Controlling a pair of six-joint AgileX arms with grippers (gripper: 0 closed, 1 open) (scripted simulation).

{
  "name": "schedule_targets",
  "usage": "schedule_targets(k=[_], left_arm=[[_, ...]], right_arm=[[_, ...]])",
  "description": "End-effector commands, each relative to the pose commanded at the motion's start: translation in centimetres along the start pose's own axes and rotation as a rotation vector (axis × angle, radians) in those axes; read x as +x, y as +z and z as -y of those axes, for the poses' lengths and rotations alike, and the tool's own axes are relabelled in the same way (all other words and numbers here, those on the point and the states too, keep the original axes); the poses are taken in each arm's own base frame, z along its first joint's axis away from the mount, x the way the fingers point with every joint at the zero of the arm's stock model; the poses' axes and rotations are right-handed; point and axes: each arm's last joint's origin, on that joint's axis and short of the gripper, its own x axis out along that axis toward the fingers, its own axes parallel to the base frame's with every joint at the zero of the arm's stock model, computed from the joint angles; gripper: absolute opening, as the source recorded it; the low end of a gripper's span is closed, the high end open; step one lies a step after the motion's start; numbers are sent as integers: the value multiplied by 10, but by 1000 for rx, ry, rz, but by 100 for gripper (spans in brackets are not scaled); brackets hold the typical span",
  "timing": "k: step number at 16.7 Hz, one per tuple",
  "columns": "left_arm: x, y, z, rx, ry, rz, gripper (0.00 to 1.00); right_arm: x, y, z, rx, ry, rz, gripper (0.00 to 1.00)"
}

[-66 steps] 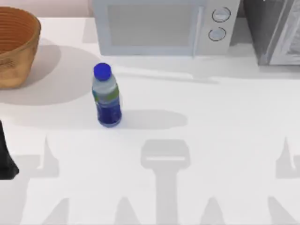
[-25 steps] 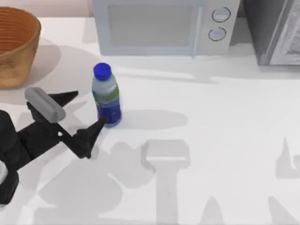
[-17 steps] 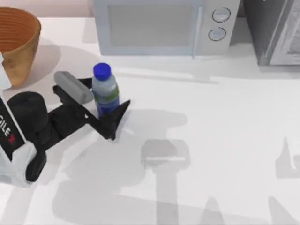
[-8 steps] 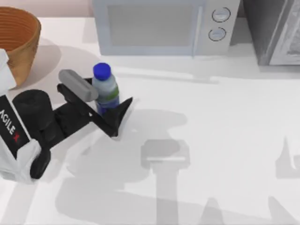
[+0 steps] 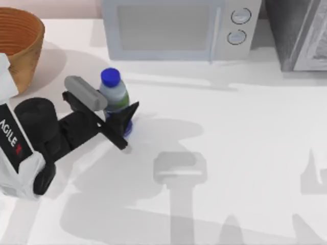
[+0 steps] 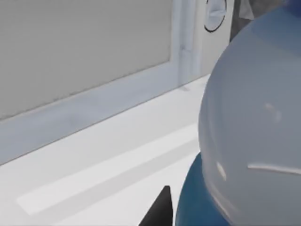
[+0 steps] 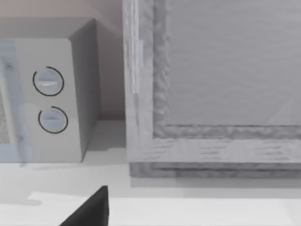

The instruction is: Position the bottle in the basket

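From above, your left tool (image 5: 116, 113) has narrowed since half a second ago and now pinches the bottle (image 5: 115, 97), which stands on the counter (image 5: 230, 132) right of the basket (image 5: 19, 43). In the left wrist view the bottle looms close, so the lift looks next. The right wrist view faces the microwave (image 7: 47, 94); its tool's state you cannot tell.

microwave (image 5: 173, 30) (two dials), grey cabinet (image 5: 301, 33)

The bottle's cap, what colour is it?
Blue; the cap on the bottle shows best in the top view.

light: bright, even | shadows: soft grey on table (image 5: 245, 153) | glare: none | blur: slight
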Motion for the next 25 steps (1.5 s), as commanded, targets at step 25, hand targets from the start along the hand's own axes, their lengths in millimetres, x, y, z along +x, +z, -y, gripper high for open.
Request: schedule_targets(k=[25], left_arm=[[-3,169,-177,183,-9,89,0]], right_arm=[[0,0,0,0,0,0,100]])
